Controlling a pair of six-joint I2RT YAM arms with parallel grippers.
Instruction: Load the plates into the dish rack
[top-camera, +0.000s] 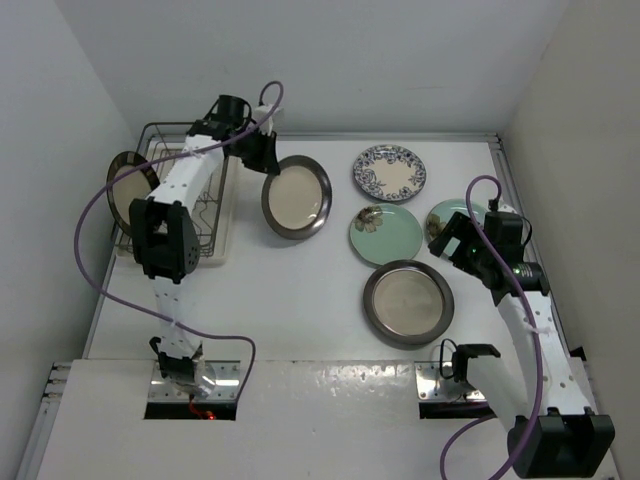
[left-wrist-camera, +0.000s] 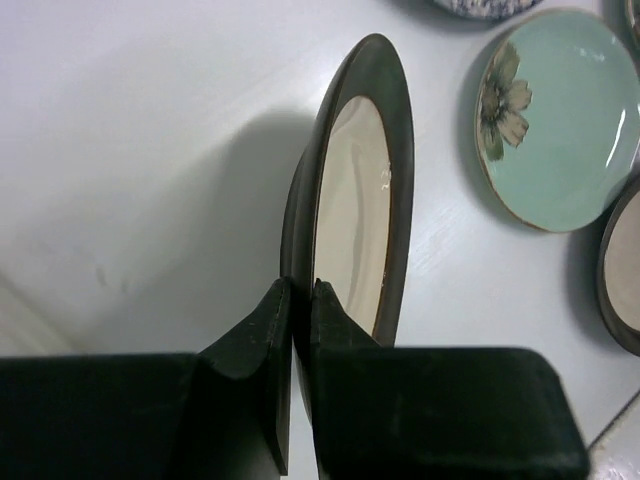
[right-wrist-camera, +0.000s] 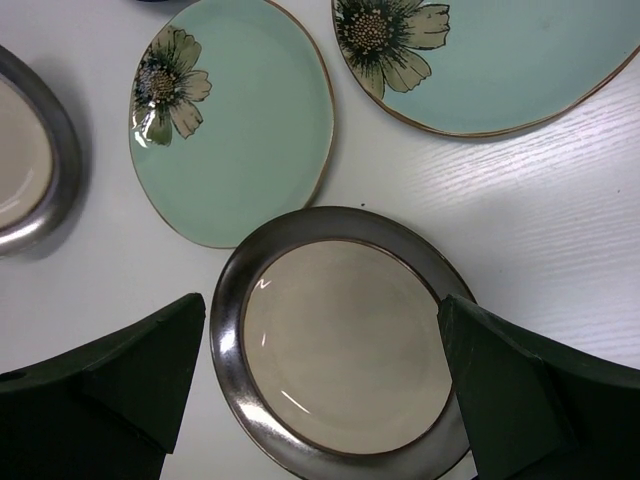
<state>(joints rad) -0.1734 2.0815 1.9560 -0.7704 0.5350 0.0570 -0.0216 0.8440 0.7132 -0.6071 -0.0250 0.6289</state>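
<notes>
At three o'clock of the dish rack, a cream-centred plate with a glossy dark grey rim is tilted on edge, its rim pinched by the left claw. The right claw hangs spread above a second grey-rimmed plate on the counter.

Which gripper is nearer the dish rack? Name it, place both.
Left. The left gripper, clamping a dark-rimmed plate, sits just right of the dish rack; the right gripper hangs far right, over a silver-rimmed plate.

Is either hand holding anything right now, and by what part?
The left hand grips a dark-rimmed cream plate by its rim. The right hand is open and holds nothing.
</notes>
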